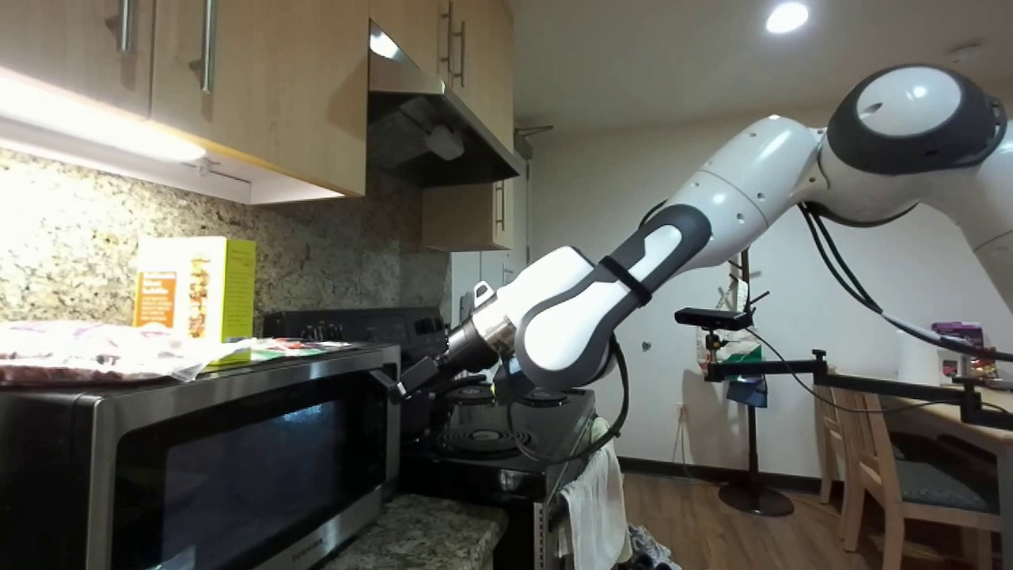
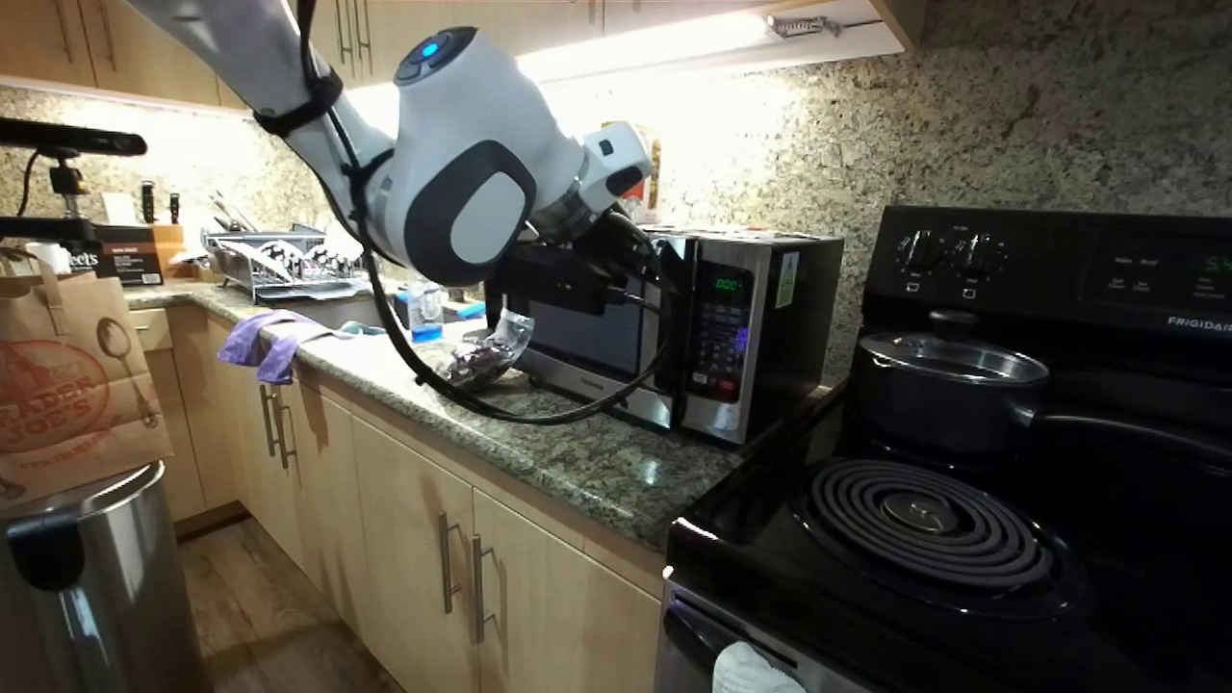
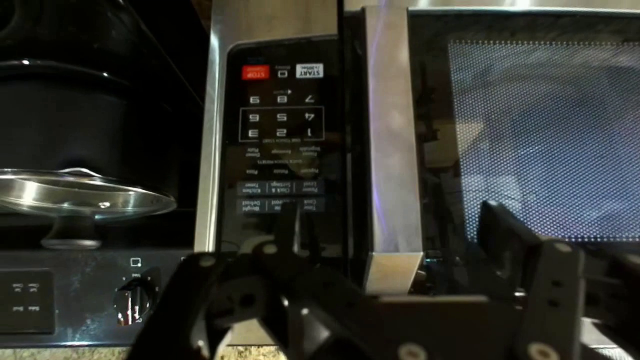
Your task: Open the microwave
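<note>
Our gripper (image 3: 391,214) spread wide | handle (image 3: 395,135) of the microwave (image 1: 237,459) between its fingers (image 3: 505,235), contact we cannot tell | microwave stands on the countertop (image 2: 597,462), beside the stove (image 2: 760,549)

Silver and black microwave (image 1: 237,459), speckled countertop (image 2: 597,467)

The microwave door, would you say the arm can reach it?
Likely yes: in the wrist view, the open gripper frames the silver strip on the microwave door, with nothing visible in the way. Depth is unclear.
</note>
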Controlling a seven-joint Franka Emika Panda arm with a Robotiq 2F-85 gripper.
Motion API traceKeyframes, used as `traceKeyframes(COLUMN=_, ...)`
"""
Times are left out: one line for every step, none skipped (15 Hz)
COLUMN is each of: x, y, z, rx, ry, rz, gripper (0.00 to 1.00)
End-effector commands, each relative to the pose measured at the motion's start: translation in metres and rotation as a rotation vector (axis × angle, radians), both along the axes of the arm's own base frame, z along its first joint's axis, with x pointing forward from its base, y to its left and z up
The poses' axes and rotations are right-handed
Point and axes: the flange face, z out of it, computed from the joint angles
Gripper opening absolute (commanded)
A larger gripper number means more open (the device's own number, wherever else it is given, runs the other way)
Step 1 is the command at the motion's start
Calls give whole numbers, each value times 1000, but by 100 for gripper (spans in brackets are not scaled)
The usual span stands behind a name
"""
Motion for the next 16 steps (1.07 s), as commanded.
traceKeyframes(x=-36, y=17, z=2, rx=-1, ry=107, rz=-47, gripper=100)
traceKeyframes(x=-43, y=27, z=1, rx=2, ry=142, rz=-41, gripper=100)
traceKeyframes(x=-50, y=35, z=0, rx=0, ry=179, rz=-41, gripper=100)
traceKeyframes(x=-53, y=45, z=0, rx=-1, ry=210, rz=-32, gripper=100)
traceKeyframes(x=-57, y=53, z=5, rx=8, ry=242, rz=-44, gripper=100)
traceKeyframes(x=-40, y=44, z=-4, rx=9, ry=185, rz=-9, gripper=100)
traceKeyframes(x=-45, y=52, z=-1, rx=10, ry=208, rz=-10, gripper=100)
traceKeyframes(x=-48, y=57, z=2, rx=6, ry=217, rz=-12, gripper=100)
traceKeyframes(x=-50, y=59, z=4, rx=3, ry=220, rz=-15, gripper=100)
traceKeyframes(x=-51, y=58, z=5, rx=1, ry=220, rz=-18, gripper=100)
traceKeyframes(x=-51, y=57, z=4, rx=1, ry=222, rz=-20, gripper=100)
traceKeyframes(x=-51, y=56, z=4, rx=2, ry=223, rz=-22, gripper=100)
traceKeyframes(x=-47, y=59, z=-3, rx=11, ry=227, rz=-1, gripper=100)
traceKeyframes(x=-52, y=55, z=1, rx=7, ry=217, rz=-18, gripper=100)
traceKeyframes(x=-67, y=45, z=10, rx=-42, ry=260, rz=-66, gripper=100)
traceKeyframes(x=-79, y=37, z=14, rx=-65, ry=280, rz=-104, gripper=100)
